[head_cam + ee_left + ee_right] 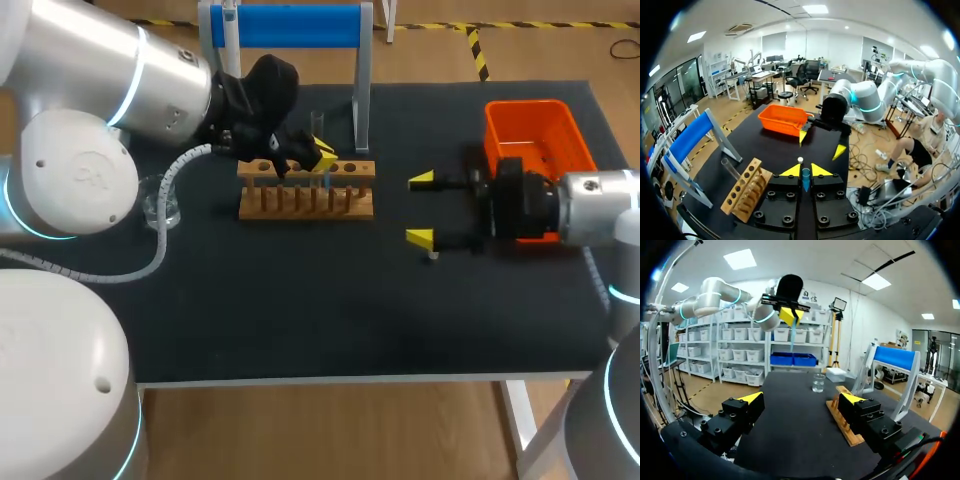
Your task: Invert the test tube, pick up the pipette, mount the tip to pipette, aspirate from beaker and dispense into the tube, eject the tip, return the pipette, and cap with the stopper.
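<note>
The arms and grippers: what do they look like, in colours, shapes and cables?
Both arms, the left arm and the right arm, are round silver-white tubes with glowing cyan rings at the joints. A ribbed pale hose runs along the left one. The left gripper and the right gripper have black blocky bodies with screw heads and two fingers with yellow wedge-shaped tips.

We read no text, label, number or sign in any view, except the Chinese characters on the wall in the right wrist view. The rack, bin and beaker carry no legible print.
</note>
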Robot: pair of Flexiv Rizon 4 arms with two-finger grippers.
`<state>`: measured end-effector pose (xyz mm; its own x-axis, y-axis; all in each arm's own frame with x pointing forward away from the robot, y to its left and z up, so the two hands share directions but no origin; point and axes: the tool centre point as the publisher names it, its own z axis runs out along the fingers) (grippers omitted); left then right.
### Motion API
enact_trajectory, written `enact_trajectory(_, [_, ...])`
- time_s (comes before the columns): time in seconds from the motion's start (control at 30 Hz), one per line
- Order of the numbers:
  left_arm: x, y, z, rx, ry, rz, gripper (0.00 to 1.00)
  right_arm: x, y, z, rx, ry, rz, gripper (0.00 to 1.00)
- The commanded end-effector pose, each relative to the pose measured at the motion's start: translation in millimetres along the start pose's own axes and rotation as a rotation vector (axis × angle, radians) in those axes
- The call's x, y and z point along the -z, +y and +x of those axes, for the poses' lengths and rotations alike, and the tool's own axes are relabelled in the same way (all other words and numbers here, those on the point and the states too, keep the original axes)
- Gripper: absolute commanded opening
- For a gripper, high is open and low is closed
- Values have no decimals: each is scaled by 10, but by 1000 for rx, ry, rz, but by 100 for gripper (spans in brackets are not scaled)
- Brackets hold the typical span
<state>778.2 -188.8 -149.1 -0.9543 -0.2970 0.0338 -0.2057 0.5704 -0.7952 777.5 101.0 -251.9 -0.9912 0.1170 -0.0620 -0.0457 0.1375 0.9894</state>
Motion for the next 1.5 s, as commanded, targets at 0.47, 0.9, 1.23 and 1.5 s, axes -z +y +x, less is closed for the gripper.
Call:
enact_trajectory(0.47, [3,-10,-2,2,1,-5,0,-60,329,179,-4,155,-71,100])
enact_trajectory(0.9, [3,-10,-2,2,1,-5,0,-506,470,2,-76,230,-98,100])
enact_trajectory(1.23, [3,-10,-2,2,1,-5,0,-776,587,-41,-58,256,-101,86])
enact_trajectory(1.5, [3,-10,-2,2,1,-5,0,-917,667,-35,-55,270,-102,84])
